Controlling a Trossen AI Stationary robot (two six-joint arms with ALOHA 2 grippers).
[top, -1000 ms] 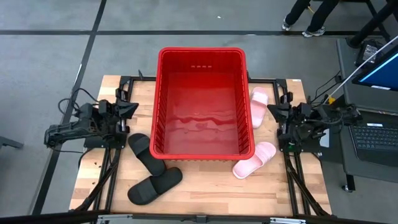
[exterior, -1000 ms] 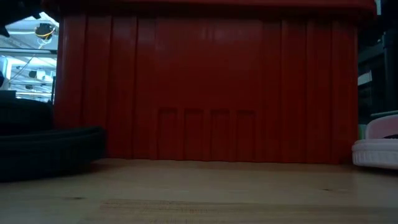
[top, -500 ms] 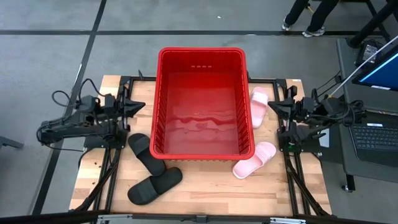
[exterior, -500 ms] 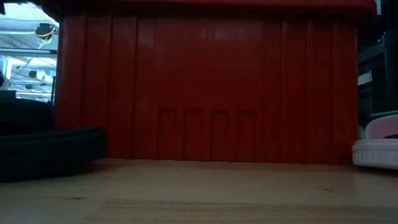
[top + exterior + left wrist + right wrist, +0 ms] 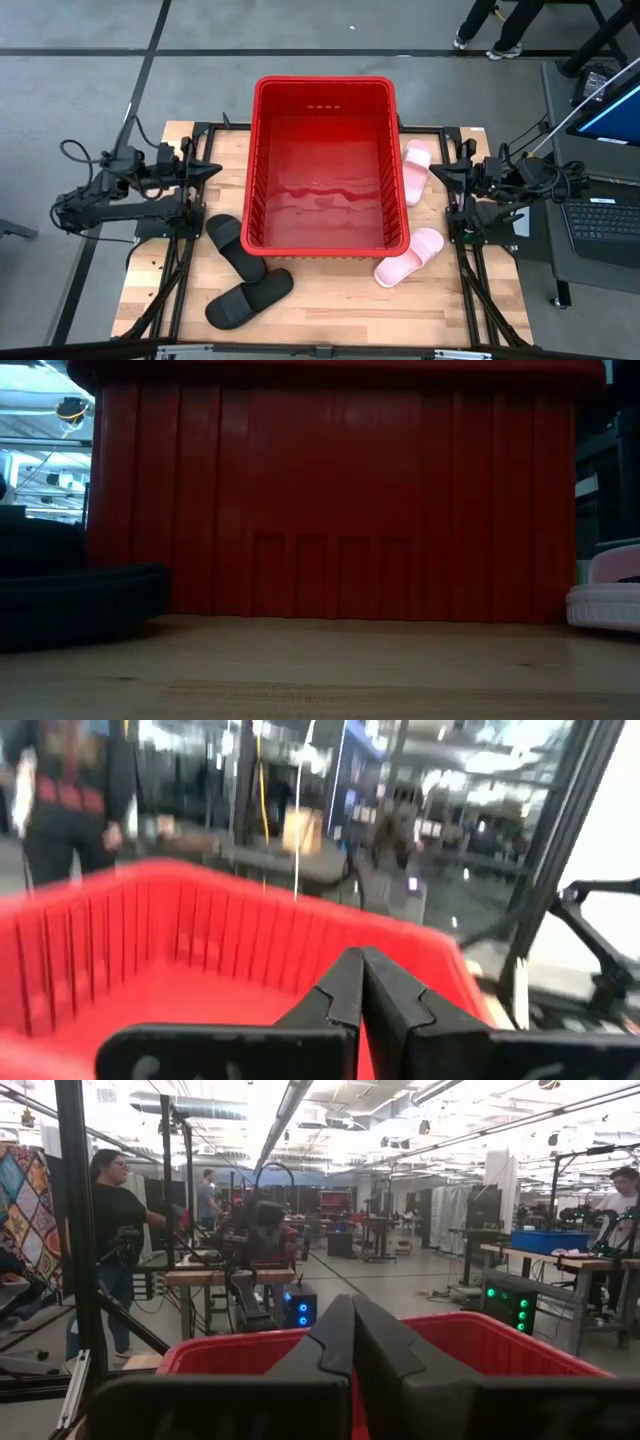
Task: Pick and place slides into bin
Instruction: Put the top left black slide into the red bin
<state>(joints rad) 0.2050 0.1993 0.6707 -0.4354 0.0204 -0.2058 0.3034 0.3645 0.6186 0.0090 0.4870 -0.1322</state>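
The red bin stands in the middle of the table, nothing in it. Two black slides lie on the table by its near left corner; two pink slides lie along its right side. My left gripper is shut and empty, left of the bin and raised above the table; it also shows in its wrist view. My right gripper is shut and empty, right of the bin, above the far pink slide; its wrist view shows the fingers together.
A black metal frame runs around the bin on the table. The low view shows the bin's near wall, a black slide at left and a pink one at right. People stand in the room beyond.
My left arm has turned its gripper in place; it stays left of the bin, pointing at it. My right arm has shifted slightly. The slides and the bin have kept still.
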